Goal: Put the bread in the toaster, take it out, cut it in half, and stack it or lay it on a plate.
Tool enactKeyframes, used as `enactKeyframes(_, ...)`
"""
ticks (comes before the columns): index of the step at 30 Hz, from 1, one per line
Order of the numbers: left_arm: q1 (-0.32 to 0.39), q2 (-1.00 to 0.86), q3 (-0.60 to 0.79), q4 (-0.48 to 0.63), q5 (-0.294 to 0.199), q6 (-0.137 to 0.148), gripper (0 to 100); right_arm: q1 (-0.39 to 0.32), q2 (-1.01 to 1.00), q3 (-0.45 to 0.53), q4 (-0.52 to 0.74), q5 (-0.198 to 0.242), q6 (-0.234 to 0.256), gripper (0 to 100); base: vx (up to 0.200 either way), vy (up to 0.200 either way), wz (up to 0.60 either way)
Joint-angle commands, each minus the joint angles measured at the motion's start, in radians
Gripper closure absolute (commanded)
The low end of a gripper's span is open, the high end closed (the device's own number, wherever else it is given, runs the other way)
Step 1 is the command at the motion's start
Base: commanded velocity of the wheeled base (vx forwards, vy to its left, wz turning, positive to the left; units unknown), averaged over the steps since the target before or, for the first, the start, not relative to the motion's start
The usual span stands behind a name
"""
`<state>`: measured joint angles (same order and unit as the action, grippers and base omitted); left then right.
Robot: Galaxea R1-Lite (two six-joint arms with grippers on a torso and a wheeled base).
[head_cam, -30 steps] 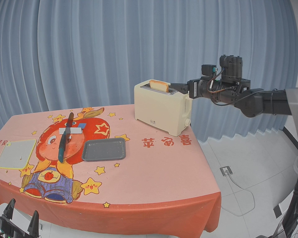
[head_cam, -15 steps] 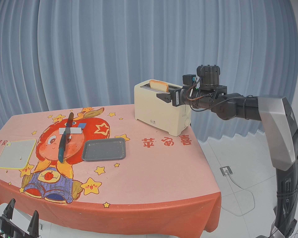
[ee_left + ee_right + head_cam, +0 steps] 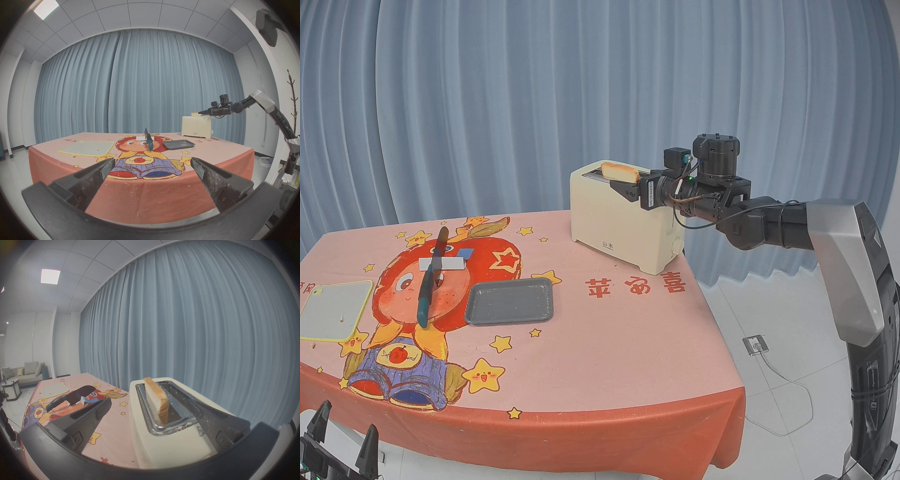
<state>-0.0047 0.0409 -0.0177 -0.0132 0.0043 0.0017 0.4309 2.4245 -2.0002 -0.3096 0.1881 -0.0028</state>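
Background: a blue-grey pleated curtain [image 3: 487, 94] hangs behind a table [image 3: 625, 356] covered with a pink cloth bearing a cartoon print.

Toaster [image 3: 622, 222]: cream body, standing upright at the table's far right corner. The bread [image 3: 620, 171] stands on edge in the slot nearer the table's middle, with its upper part above the toaster top.

Right gripper [image 3: 626, 187]: held level at the toaster top, at the end of the bread that faces the arm. The jaws are spread apart. In the right wrist view one finger lies over the empty slot and the other lies off the toaster's side, above the cloth, with the slice between them. Contact with the bread cannot be confirmed.

Left gripper [image 3: 152, 161]: held low before the near table edge, jaws spread, gripping nothing.

Other items:
- Knife [image 3: 430, 275], teal handle toward the near edge, blade propped on a small white block [image 3: 445, 263].
- Grey tray [image 3: 509, 301], just beside the knife.
- Cutting board [image 3: 332, 309] at the left edge, well apart from the toaster.
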Motion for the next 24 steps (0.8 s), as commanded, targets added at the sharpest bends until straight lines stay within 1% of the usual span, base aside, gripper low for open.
enactKeyframes(1, 0.0, 0.001, 0.018, 0.001, 0.0, 0.0, 0, -0.006, -0.042, 0.0, -0.003, -0.004, 0.0, 0, 0.0, 0.0, 0.0)
enactKeyframes(2, 0.0, 0.001, 0.018, 0.001, 0.0, 0.0, 0, -0.006, -0.042, 0.0, -0.003, -0.004, 0.0, 0, 0.0, 0.0, 0.0)
enactKeyframes(3, 0.0, 0.001, 0.018, 0.001, 0.0, 0.0, 0, -0.007, -0.094, 0.049, 0.001, -0.009, 0.0, 0, 0.0, 0.0, 0.0)
enactKeyframes(5, -0.001, 0.001, 0.018, 0.007, -0.001, 0.0, 0, -0.011, -0.156, 0.11, 0.009, -0.009, -0.002, 0, 0.0, 0.0, 0.0)
enactKeyframes(6, -0.001, 0.001, 0.018, 0.007, -0.001, 0.0, 0, -0.011, -0.156, 0.11, 0.009, -0.009, -0.002, 0, 0.0, 0.0, 0.0)
enactKeyframes(7, -0.001, 0.001, 0.018, 0.006, -0.003, 0.003, 0, -0.009, -0.196, 0.161, 0.004, -0.009, -0.003, 0, 0.0, 0.0, 0.0)
enactKeyframes(8, -0.001, 0.001, 0.018, 0.006, -0.003, 0.003, 0, -0.009, -0.196, 0.161, 0.004, -0.009, -0.003, 0, 0.0, 0.0, 0.0)
enactKeyframes(9, -0.001, 0.001, 0.018, 0.007, -0.003, 0.001, 0, -0.004, -0.235, 0.212, 0.001, -0.012, -0.003, 0, 0.0, 0.0, 0.0)
enactKeyframes(10, -0.001, 0.001, 0.018, 0.007, -0.003, 0.001, 0, -0.001, -0.255, 0.238, -0.002, -0.015, -0.005, 0, 0.0, 0.0, 0.0)
enactKeyframes(11, -0.001, 0.001, 0.018, 0.007, -0.003, 0.003, 0, 0.002, -0.275, 0.267, -0.003, -0.021, -0.005, 0, 0.0, 0.0, 0.0)
enactKeyframes(12, -0.001, 0.001, 0.018, 0.007, -0.003, 0.003, 0, 0.002, -0.28, 0.276, -0.003, -0.024, -0.005, 0, 0.0, 0.0, 0.0)
enactKeyframes(13, -0.001, 0.001, 0.018, 0.007, -0.003, 0.001, 0, 0.005, -0.309, 0.325, -0.006, -0.035, -0.01, 0, 0.0, 0.0, 0.0)
enactKeyframes(14, -0.001, 0.001, 0.018, 0.007, -0.003, 0.001, 0, 0.006, -0.326, 0.354, -0.006, -0.041, -0.011, 0, 0.0, 0.0, 0.0)
enactKeyframes(17, -0.001, 0.001, 0.018, 0.007, -0.003, 0.001, 0, 0.019, -0.355, 0.413, -0.006, -0.061, -0.016, 0, 0.0, 0.0, 0.0)
enactKeyframes(20, -0.001, 0.001, 0.018, 0.007, -0.003, 0.001, 0, 0.028, -0.354, 0.411, -0.006, -0.078, -0.02, 0, 0.0, 0.0, 0.0)
enactKeyframes(22, -0.001, 0.001, 0.018, 0.007, -0.001, 0.004, 0, 0.028, -0.351, 0.408, -0.005, -0.079, -0.02, 0, 0.0, 0.0, 0.0)
enactKeyframes(23, -0.001, 0.001, 0.018, 0.007, 0.0, -0.002, 0, 0.028, -0.346, 0.402, -0.005, -0.081, -0.023, 0, 0.0, 0.0, 0.0)
enactKeyframes(24, -0.001, 0.001, 0.018, 0.009, -0.001, -0.002, 0, 0.028, -0.344, 0.403, -0.005, -0.081, -0.026, 0, 0.0, 0.0, 0.0)
